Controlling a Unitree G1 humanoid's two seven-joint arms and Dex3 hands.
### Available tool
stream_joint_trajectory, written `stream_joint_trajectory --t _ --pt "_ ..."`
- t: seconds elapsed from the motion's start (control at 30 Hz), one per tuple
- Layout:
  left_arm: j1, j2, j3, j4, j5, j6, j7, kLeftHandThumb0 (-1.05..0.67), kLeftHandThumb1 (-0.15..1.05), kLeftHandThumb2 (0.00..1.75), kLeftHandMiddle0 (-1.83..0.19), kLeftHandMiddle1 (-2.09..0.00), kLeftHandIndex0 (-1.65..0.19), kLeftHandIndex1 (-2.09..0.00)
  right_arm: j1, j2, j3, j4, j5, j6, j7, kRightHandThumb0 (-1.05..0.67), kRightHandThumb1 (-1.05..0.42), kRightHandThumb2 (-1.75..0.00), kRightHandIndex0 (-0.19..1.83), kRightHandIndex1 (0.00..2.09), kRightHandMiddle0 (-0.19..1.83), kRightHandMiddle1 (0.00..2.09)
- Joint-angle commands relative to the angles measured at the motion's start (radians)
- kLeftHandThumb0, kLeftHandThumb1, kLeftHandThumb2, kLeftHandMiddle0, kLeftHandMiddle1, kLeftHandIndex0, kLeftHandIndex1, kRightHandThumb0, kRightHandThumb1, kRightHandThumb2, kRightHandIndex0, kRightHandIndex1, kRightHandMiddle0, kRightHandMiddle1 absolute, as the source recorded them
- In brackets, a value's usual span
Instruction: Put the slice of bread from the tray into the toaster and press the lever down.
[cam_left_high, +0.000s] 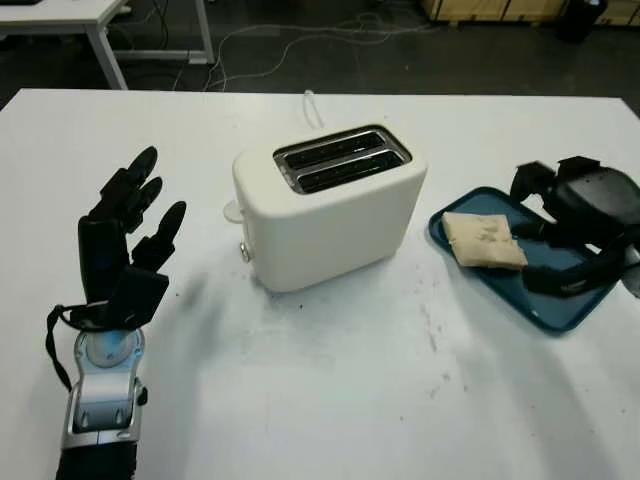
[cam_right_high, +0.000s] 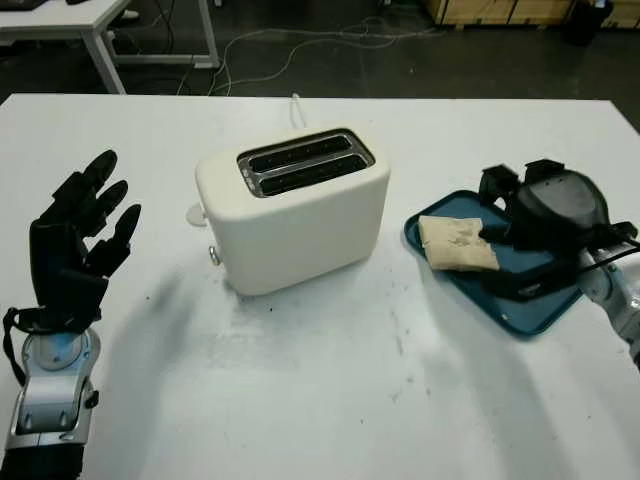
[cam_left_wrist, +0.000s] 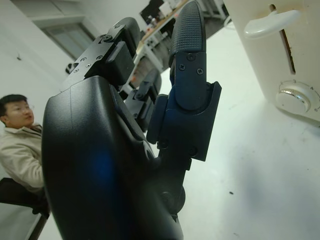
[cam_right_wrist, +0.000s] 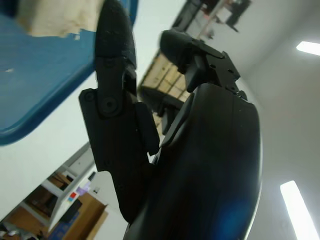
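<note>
The right hand (cam_right_high: 545, 225) hovered over the blue tray (cam_right_high: 520, 305), open, with the bread slice (cam_right_high: 455, 243) just beside its fingertips. The left hand (cam_left_high: 125, 245) was raised, holding nothing, left of the toaster (cam_left_high: 330, 205).

The cream, smooth plastic toaster (cam_left_high: 330, 205) has a faint satin sheen, and its two slots are rimmed in shiny metal. The pale, rough-crumbed bread slice (cam_left_high: 484, 241) lies in a smooth blue plastic tray (cam_left_high: 560, 305). The white matt bench (cam_left_high: 350, 400) shows scuffs. The left hand's (cam_left_high: 125, 245) black fingers (cam_left_wrist: 187, 30) carry ribbed, rubbery pads.
</note>
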Motion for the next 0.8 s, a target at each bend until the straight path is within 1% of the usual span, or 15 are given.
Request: stream_joint_trajectory --t 0.0,0.03,0.13,0.3,0.43,0.57,0.77 --pt "0.007 0.009 0.002 -0.002 0.012 -0.001 0.004 -0.7 0.92 0.28 -0.6 -0.01 -0.5 0.0 0.049 -0.025 -0.034 -0.072 -0.005 0.032 0.022 -0.99 -0.92 -0.13 0.0 0.42 0.18 0.07" --pt "0.007 0.008 0.002 -0.002 0.008 -0.003 0.002 -0.7 0.92 0.28 -0.6 -0.01 -0.49 0.0 0.068 -0.029 -0.044 -0.093 -0.011 0.03 0.018 -1.01 -0.92 -0.14 0.0 0.35 0.18 0.04" --pt "0.006 0.007 0.001 -0.002 0.007 -0.006 0.004 -0.69 0.92 0.27 -0.6 -0.01 -0.5 0.0 0.107 -0.028 -0.06 -0.124 -0.03 0.023 0.0 -1.03 -0.92 -0.17 0.01 0.23 0.16 0.01" --pt "0.006 0.004 0.003 0.0 -0.004 -0.004 0.0 -0.7 0.92 0.26 -0.6 0.0 -0.5 0.0 0.148 -0.011 -0.064 -0.124 -0.068 0.007 -0.067 -1.01 -0.92 -0.15 0.03 0.15 0.17 0.01" --pt "0.006 0.004 0.002 0.002 -0.005 -0.012 0.001 -0.69 0.92 0.26 -0.6 -0.01 -0.5 0.0 0.145 0.015 -0.039 -0.065 -0.104 0.007 -0.13 -1.01 -0.92 -0.15 0.04 0.12 0.18 0.01" --pt "0.008 0.009 0.002 -0.003 0.006 -0.002 0.002 -0.69 0.92 0.27 -0.6 0.0 -0.5 0.0 0.128 0.059 -0.006 0.032 -0.155 0.025 -0.228 -0.95 -0.92 -0.14 0.08 0.11 0.22 0.02" --pt "0.009 0.007 0.002 -0.006 0.003 -0.002 0.001 -0.7 0.92 0.27 -0.6 -0.01 -0.5 0.0 0.08 0.105 0.05 0.172 -0.188 0.032 -0.297 -0.92 -0.92 -0.18 0.04 0.09 0.18 0.0"
